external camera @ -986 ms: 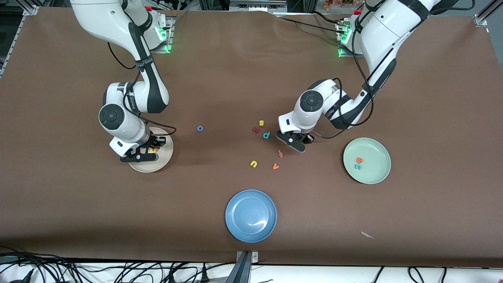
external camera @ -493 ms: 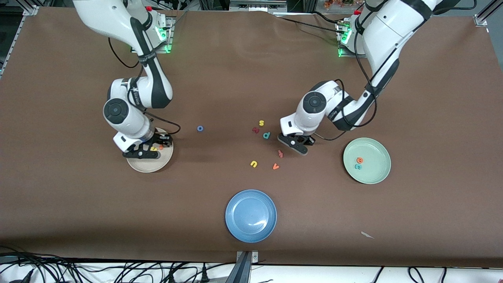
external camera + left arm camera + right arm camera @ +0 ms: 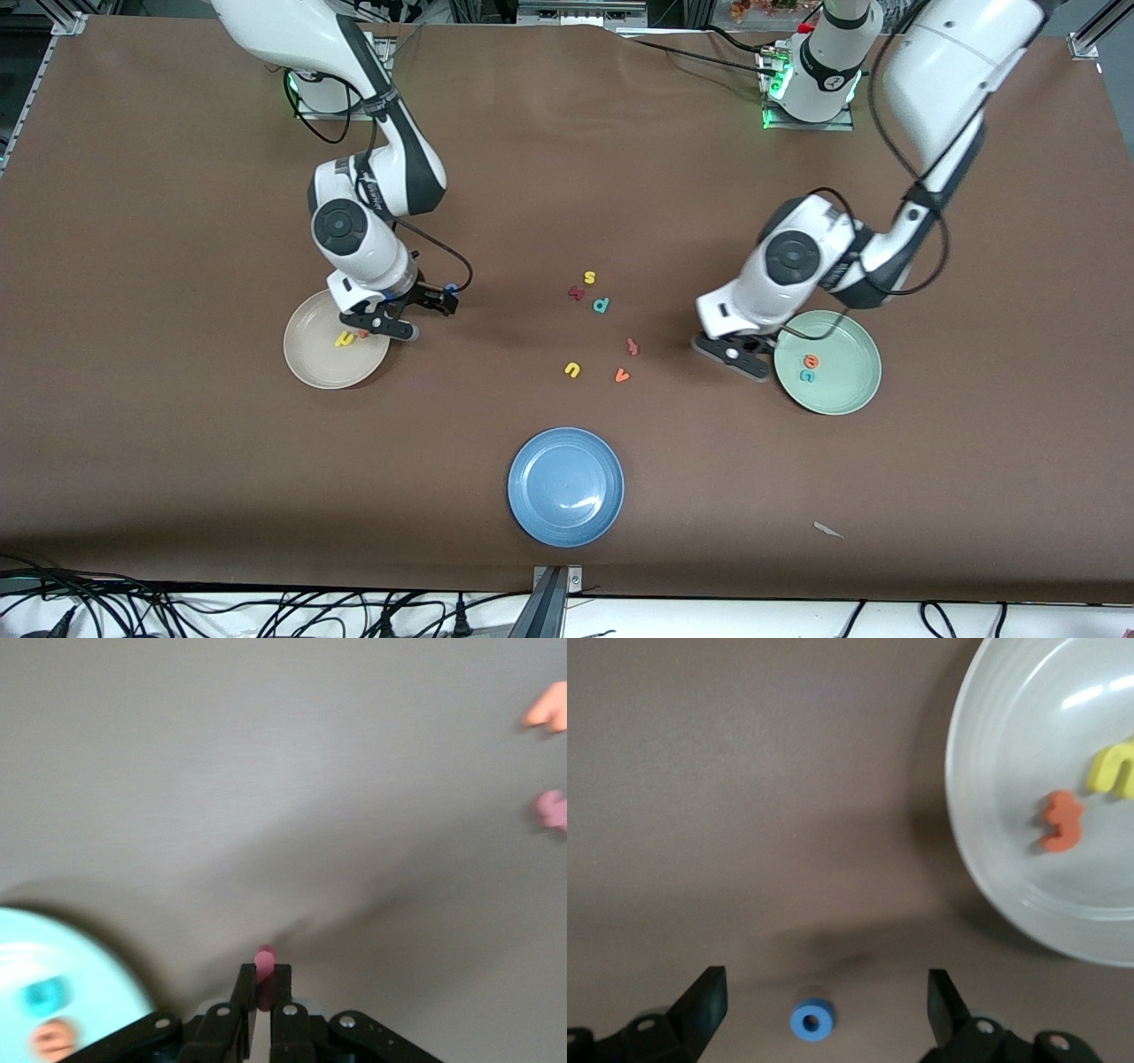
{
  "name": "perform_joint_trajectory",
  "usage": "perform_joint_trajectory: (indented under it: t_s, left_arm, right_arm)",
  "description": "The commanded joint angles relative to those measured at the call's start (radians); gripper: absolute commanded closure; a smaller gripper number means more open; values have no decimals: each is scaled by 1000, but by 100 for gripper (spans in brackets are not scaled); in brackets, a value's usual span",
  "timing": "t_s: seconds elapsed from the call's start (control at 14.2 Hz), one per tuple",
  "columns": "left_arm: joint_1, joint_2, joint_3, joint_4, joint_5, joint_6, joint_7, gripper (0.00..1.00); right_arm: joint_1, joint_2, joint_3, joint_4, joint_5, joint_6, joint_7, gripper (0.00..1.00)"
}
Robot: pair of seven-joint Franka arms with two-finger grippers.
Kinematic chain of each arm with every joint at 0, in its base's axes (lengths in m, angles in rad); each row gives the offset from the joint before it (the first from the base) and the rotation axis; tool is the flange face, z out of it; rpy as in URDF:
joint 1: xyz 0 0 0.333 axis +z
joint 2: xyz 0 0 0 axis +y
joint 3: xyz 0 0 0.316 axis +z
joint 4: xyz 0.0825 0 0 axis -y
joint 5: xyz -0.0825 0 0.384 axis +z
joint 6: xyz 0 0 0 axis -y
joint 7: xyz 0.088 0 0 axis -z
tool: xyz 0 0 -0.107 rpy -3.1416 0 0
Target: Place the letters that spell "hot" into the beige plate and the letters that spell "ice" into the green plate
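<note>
Left gripper [image 3: 263, 990] clamped on dark red "i" [image 3: 264, 958], at 9 o'clock edge of green plate [image 3: 842, 394], ready for drop. Right gripper [image 3: 819, 1001], jaws apart, straddles blue "o" [image 3: 811, 1020] at 2 o'clock of beige plate [image 3: 310, 359].

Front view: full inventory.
beige plate: 1, cream, right arm's end
h, t: 2, yellow, orange, in beige plate
o: 1, blue, beside beige plate
green plate: 1, mint, left arm's end
e, c: 2, orange, teal, in green plate
blue plate: 1, nearest front camera
loose letters: 6, s, u, p, v, two red, mid-table
scrap: 1, white, front edge
right gripper: jaws open, over o
left gripper: jaws shut on red i, beside green plate
</note>
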Motion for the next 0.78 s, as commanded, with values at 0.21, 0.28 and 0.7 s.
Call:
perform_joint_trajectory:
  t_s: [0.21,0.28,0.7]
  left_arm:
    - [201,-20,-43,-13,11,-29,152,100]
    - [221,-20,-45,-16,11,-32,151,93]
    - [259,-28,-104,-4,7,-114,137,0]
  right_arm:
    - [52,47,10,-26,12,73,153,1]
    - [52,50,12,-38,12,93,154,1]
    - [53,50,30,-86,12,163,162,12]
